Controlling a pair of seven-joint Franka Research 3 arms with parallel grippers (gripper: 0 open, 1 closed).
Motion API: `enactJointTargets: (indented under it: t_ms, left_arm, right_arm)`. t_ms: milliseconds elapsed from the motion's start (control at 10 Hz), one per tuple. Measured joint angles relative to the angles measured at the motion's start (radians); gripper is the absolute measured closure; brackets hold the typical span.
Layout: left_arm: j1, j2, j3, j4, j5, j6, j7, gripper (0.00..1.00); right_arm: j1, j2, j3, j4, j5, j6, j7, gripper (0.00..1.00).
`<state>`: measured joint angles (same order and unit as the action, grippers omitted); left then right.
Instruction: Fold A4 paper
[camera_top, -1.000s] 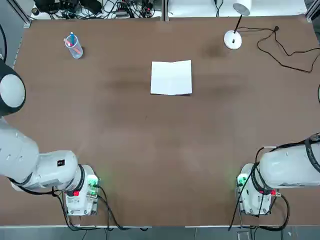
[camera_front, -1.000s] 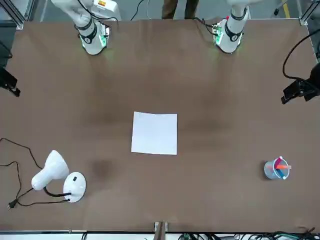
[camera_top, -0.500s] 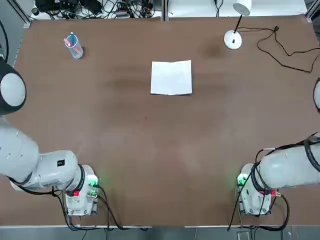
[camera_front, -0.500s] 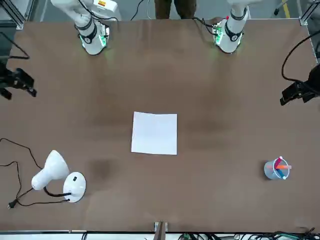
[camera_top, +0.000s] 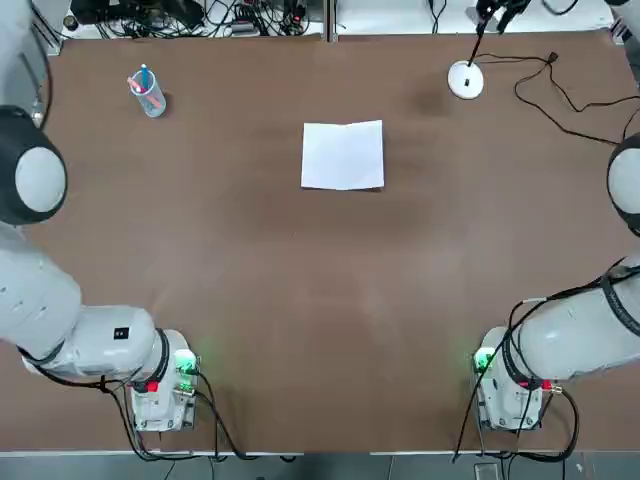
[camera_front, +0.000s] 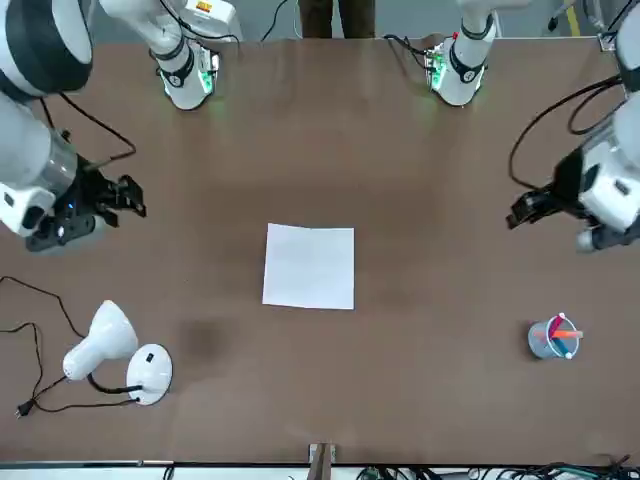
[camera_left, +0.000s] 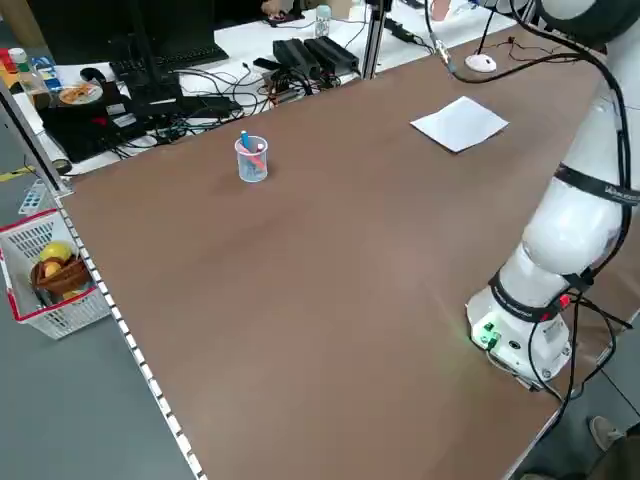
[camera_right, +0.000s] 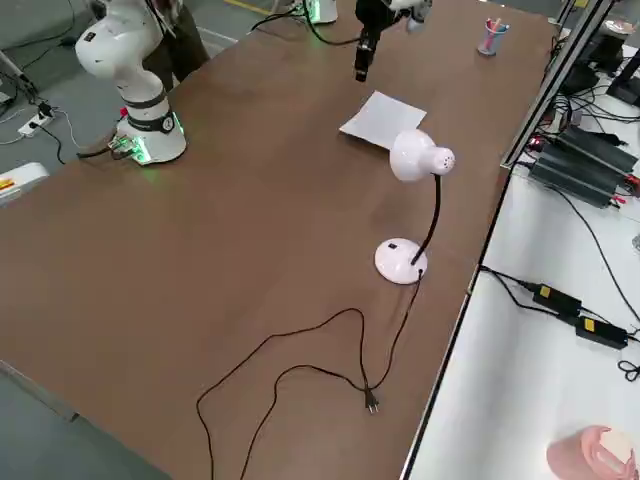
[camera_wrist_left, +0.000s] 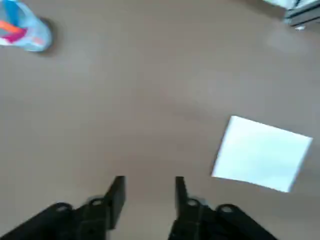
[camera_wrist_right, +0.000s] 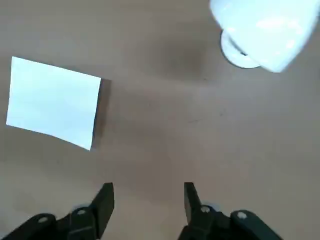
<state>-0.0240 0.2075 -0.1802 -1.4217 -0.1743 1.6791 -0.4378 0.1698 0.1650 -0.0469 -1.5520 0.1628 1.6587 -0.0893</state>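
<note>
Overhead, left to right across the brown table (camera_top: 320, 300):
Pen cup: a clear cup (camera_top: 148, 93) holding coloured pens stands near the far left corner, well apart from everything else.
Left gripper: the left gripper (camera_front: 527, 208) hangs above bare tabletop on the cup's side of the sheet, touching nothing; its wrist camera shows both fingers (camera_wrist_left: 117, 192) parted with only table between them.
A4 paper: the A4 paper (camera_top: 343, 155) lies flat in the far middle of the table, between the two grippers and clear of both, a faint crease running across it.
Right gripper: the right gripper (camera_front: 127, 195) hovers over the table on the lamp's side of the sheet, its fingers (camera_wrist_right: 104, 201) spread and empty.
Desk lamp: a white desk lamp (camera_front: 112, 352) stands near the far right corner, its black cord (camera_top: 570, 95) trailing over the tabletop.
</note>
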Motion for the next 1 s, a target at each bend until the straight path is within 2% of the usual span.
enactJointTargets:
  t_ms: [100,200,300,400,600,700,800,1000]
  left_arm:
    - [-0.063,0.043,0.0,-0.007,-0.013,0.084,-0.074,0.78]
    - [-0.126,0.102,-0.001,-0.013,-0.013,0.181,-0.147,0.91]
    - [-0.184,0.166,0.0,-0.017,-0.013,0.272,-0.203,0.99]
    - [-0.232,0.229,0.0,-0.018,-0.013,0.355,-0.249,0.99]
    - [-0.299,0.336,0.003,-0.019,0.001,0.524,-0.321,0.99]
    - [-0.326,0.387,0.005,-0.02,0.031,0.599,-0.36,0.99]
    - [-0.352,0.442,0.006,-0.02,0.075,0.682,-0.405,0.99]
    - [-0.405,0.538,0.009,-0.019,0.193,0.799,-0.519,0.99]
  right_arm:
    - [0.008,0.005,0.001,-0.058,0.016,0.064,-0.001,0.41]
    - [0.037,0.007,0.002,-0.117,0.019,0.126,0.01,0.52]
    - [0.071,0.01,0.004,-0.162,0.02,0.176,0.033,0.58]
    - [0.09,0.013,0.005,-0.206,0.029,0.234,0.05,0.69]
    - [0.095,0.022,0.007,-0.331,0.091,0.421,0.054,0.72]
    - [0.096,0.034,0.009,-0.4,0.124,0.531,0.054,0.8]
    - [0.099,0.056,0.012,-0.45,0.146,0.616,0.054,0.82]
    - [0.118,0.124,0.023,-0.479,0.262,0.712,0.053,0.89]
